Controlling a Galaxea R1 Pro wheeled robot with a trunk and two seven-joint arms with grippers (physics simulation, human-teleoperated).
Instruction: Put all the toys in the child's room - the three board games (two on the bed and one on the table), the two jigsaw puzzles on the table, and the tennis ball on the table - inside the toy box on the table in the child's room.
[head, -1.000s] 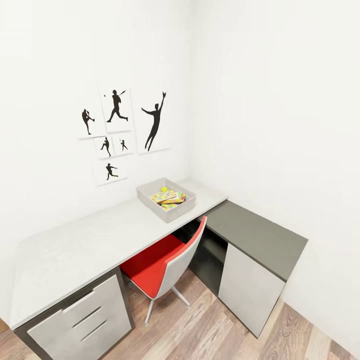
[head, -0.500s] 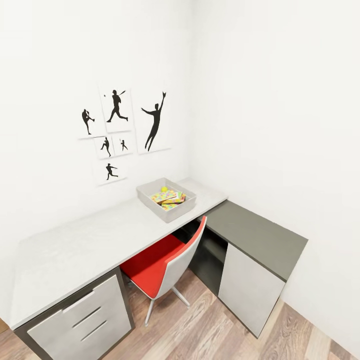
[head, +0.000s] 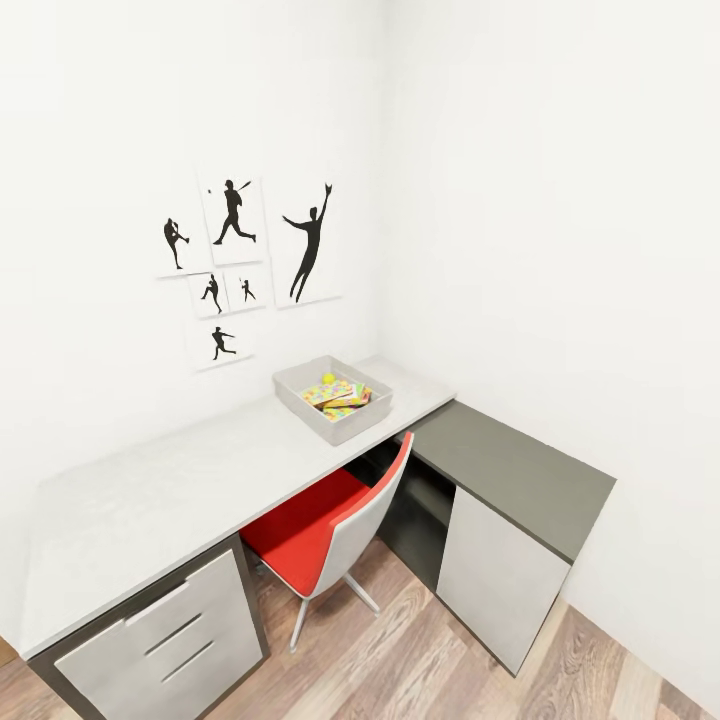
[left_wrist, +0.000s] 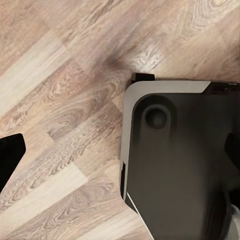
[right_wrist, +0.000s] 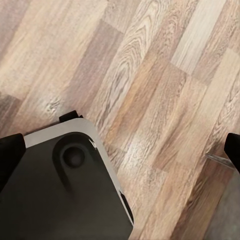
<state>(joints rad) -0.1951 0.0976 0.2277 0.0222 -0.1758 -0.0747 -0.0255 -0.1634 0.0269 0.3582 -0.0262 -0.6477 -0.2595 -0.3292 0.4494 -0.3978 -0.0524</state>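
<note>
On the long white-topped desk stands the shallow light grey toy box with sloping sides, set toward the corner end of the desk, below and to the right of the black baseball-player silhouette pictures on the white wall. Inside the box lies the small yellow-green tennis ball, against the wall-side edge, and beside it a flat piece in the yellow, pink, green and blue jigsaw pattern. Something dark lies across that patterned piece, too small to identify, and whether 1 or 2 puzzles sit there cannot be told. No lettered board game can be made out in the box from this height.

Around the box, the desktop looks bare, so the desk's loose toys appear to be packed already. As a judgement, the ball and puzzle part of the task looks done or nearly so, while the 3 board games remain unconfirmed; the bed is not in the picture.

A red and grey chair is tucked under the desk in front of the box, and a lower dark grey-topped unit adjoins the desk's corner end.

Both wrist cameras look down at the wood-plank floor and the robot's dark base. Dark finger edges show at the frame borders, well apart with nothing between them, so each claw appears spread and empty.
</note>
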